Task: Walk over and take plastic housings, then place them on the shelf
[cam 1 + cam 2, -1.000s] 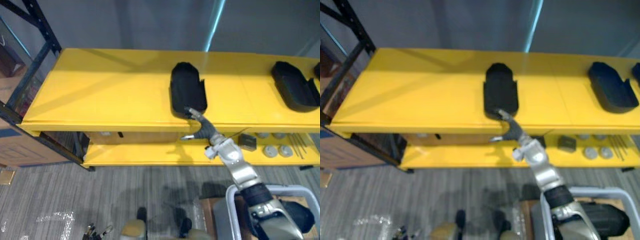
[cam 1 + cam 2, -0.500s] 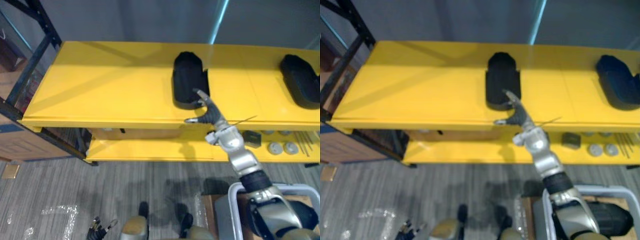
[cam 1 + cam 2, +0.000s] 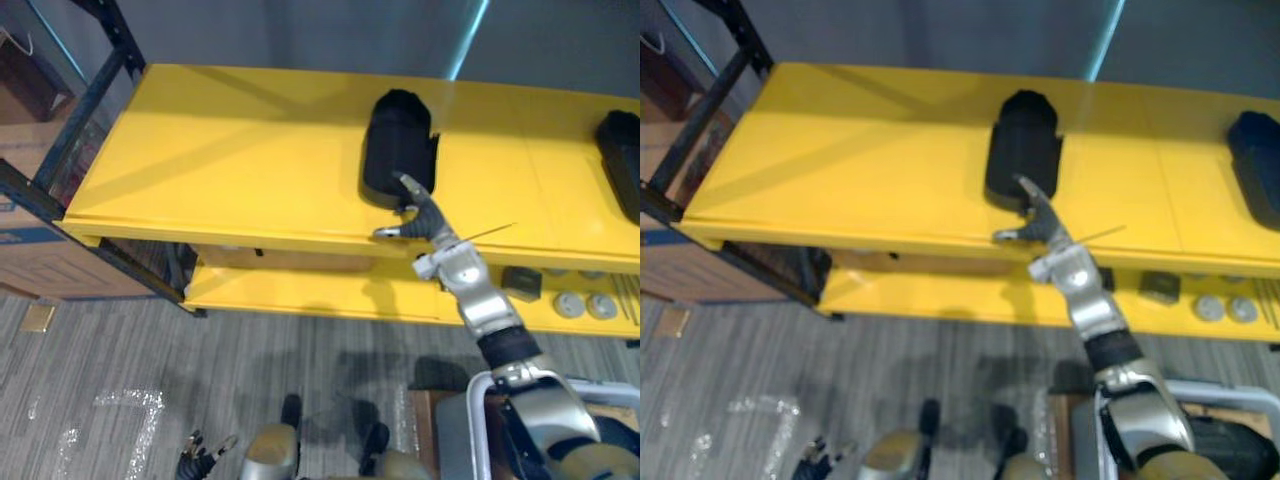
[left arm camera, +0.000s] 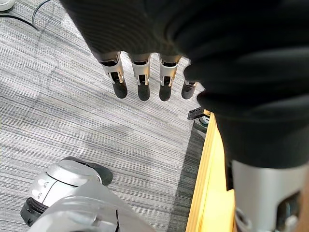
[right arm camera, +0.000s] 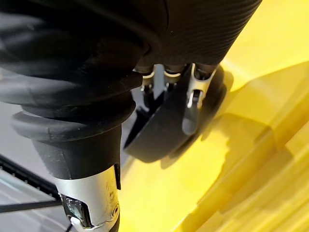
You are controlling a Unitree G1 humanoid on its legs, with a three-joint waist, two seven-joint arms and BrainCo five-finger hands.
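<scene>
yellow shelf (image 3: 230, 160), black housing (image 3: 395, 145) on top — right robot hand (image 3: 424, 220) touching it

Yellow shelf (image 3: 230, 150) against grey wall (image 3: 300, 35), striped grey floor (image 3: 120, 370).

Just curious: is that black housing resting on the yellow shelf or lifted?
Resting: the black housing lies on the yellow shelf, near its front edge; the right robot hand touches its near end with straight fingers.
</scene>
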